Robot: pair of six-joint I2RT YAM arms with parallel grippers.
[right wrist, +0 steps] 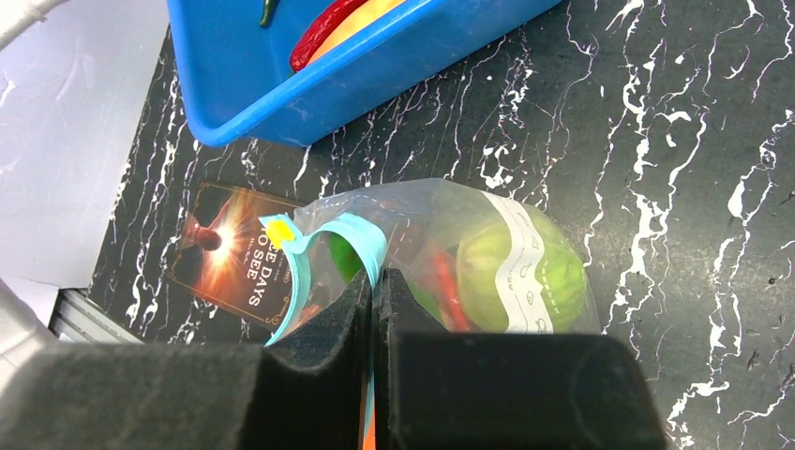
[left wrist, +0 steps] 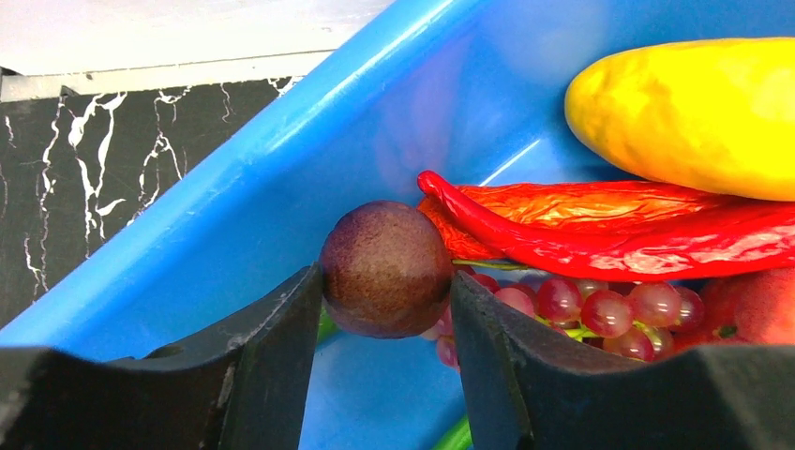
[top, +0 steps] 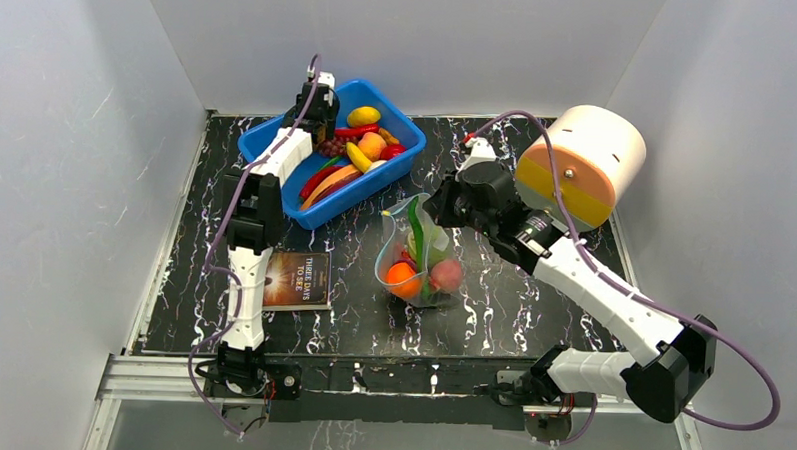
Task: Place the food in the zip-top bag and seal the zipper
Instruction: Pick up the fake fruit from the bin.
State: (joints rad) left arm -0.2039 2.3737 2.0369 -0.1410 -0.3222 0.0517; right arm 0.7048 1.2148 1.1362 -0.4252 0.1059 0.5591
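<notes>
My left gripper (top: 321, 120) is down in the blue bin, shut on a round purple onion (left wrist: 386, 267), one finger against each side (left wrist: 386, 281). Red grapes (left wrist: 586, 305), a red chilli (left wrist: 609, 234) and a yellow fruit (left wrist: 684, 112) lie beside it. My right gripper (top: 439, 206) is shut on the blue-green zipper strip (right wrist: 361, 246) at the mouth of the zip-top bag (top: 418, 254), holding the mouth up and open (right wrist: 373, 281). The bag holds an orange (top: 403, 278), a peach (top: 446, 275) and a green cabbage (right wrist: 525, 272).
The blue bin (top: 376, 189), with several more toy foods, stands at the back left. A dark book (top: 298, 280) lies left of the bag. A large white cylinder with a yellow and orange band (top: 582, 161) stands at the back right, close behind my right arm.
</notes>
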